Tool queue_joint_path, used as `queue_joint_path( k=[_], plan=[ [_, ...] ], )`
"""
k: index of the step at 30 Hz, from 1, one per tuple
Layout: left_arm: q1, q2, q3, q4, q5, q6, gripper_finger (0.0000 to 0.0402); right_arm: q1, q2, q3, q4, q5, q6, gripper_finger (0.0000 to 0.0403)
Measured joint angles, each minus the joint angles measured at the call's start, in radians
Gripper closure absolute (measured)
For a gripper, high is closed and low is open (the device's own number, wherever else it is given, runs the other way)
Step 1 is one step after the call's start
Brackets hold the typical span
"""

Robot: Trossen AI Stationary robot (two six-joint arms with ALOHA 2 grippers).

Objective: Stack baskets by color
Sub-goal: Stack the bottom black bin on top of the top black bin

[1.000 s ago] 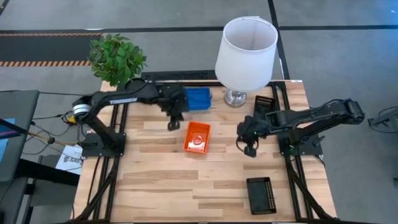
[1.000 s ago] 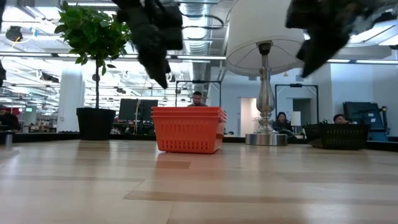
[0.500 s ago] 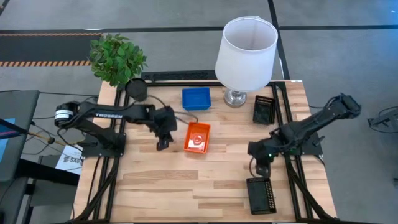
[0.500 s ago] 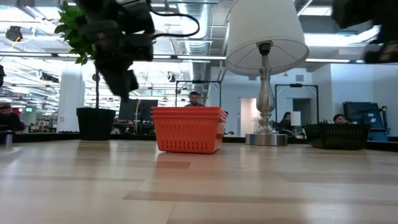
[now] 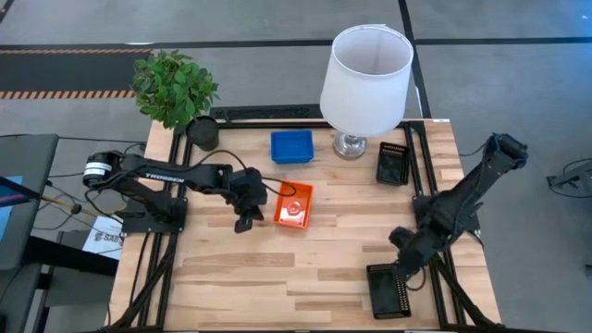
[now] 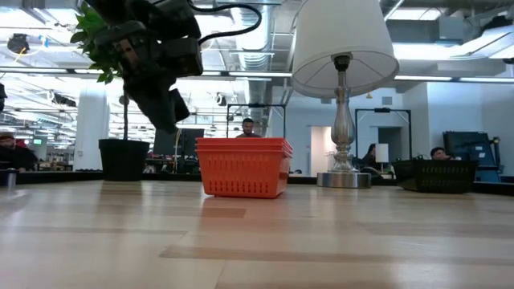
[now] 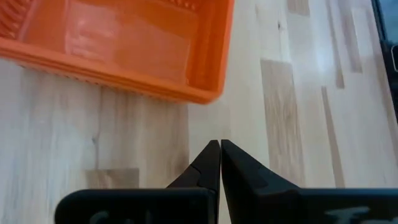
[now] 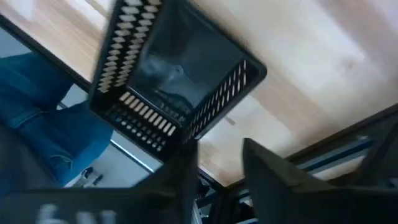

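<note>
Left gripper (image 5: 244, 222) hovering above the table (image 5: 231, 277) just beside the orange baskets (image 5: 293, 204), fingers (image 7: 208, 168) pressed together, holding nothing. Orange stack near the table's middle, upright, apart from the gripper. Right gripper (image 5: 400, 269) low at the near right corner, just beside one black basket (image 5: 388, 290) lying by the table's edge; fingers (image 8: 186, 165) spread with a gap between them, nothing pinched, basket's mesh wall (image 8: 143, 118) just ahead of the tips. Blue baskets (image 5: 291, 146) at the far side, beside the lamp (image 5: 366, 69). More black baskets (image 5: 393, 163) at the far right, near the lamp's base. Potted plant (image 5: 174, 88) at the far left corner. Number of baskets in each stack not discernible.
</note>
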Motion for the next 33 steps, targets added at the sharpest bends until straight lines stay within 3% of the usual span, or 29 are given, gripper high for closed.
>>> queue_joint_path(
  k=[5, 8, 12, 19, 22, 24, 29, 30, 33],
  plan=[
    [0.022, 0.000, 0.000, 0.024, 0.028, -0.002, 0.0401, 0.109, 0.000, -0.117, 0.191, 0.054, 0.202, 0.0155],
    [0.032, 0.000, 0.000, 0.024, 0.064, -0.017, 0.0401, 0.159, 0.001, -0.164, 0.293, 0.130, 0.331, 0.0120],
    [0.033, 0.000, 0.000, 0.023, 0.087, -0.030, 0.0401, 0.180, 0.017, -0.180, 0.304, 0.169, 0.455, 0.0109],
    [0.033, 0.000, 0.000, 0.042, 0.123, -0.025, 0.0401, 0.120, 0.165, -0.181, 0.322, 0.144, 0.474, 0.0128],
    [0.033, 0.000, 0.000, 0.040, 0.140, -0.022, 0.0401, 0.094, 0.213, -0.181, 0.362, 0.146, 0.461, 0.0149],
    [0.033, 0.000, 0.000, 0.040, 0.146, -0.021, 0.0401, 0.083, 0.220, -0.181, 0.371, 0.142, 0.457, 0.0185],
    [0.037, 0.000, 0.002, 0.039, 0.151, -0.006, 0.0401, 0.060, 0.169, -0.181, 0.378, 0.138, 0.444, 0.0360],
    [0.040, 0.000, 0.002, 0.040, 0.151, 0.001, 0.0401, 0.056, 0.146, -0.181, 0.370, 0.156, 0.433, 0.0379],
    [0.052, 0.000, 0.002, 0.039, 0.153, 0.015, 0.0401, 0.026, 0.067, -0.181, 0.339, 0.216, 0.418, 0.0386]
  ],
)
